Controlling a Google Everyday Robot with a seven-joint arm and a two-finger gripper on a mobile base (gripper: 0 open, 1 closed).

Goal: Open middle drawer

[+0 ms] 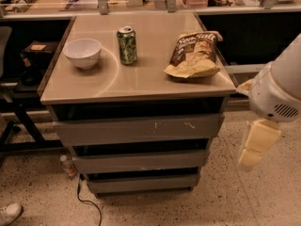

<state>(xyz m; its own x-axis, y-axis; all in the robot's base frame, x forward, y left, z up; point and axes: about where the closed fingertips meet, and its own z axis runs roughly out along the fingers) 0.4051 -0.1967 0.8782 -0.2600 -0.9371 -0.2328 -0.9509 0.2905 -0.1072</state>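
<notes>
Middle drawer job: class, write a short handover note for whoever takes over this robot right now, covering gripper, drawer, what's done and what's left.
Gripper: hangs right of the cabinet, higher than the drawers, touching nothing.
Middle drawer: looks shut, below the scratched top drawer, above the bottom drawer.
Done: no contact with the drawer yet.
Left: bring the gripper to the middle front and pull it out.
On top: bowl, can, chip bag.

brown chip bag, "Sea Salt" on its front

End effector low at right, below white arm.
</notes>
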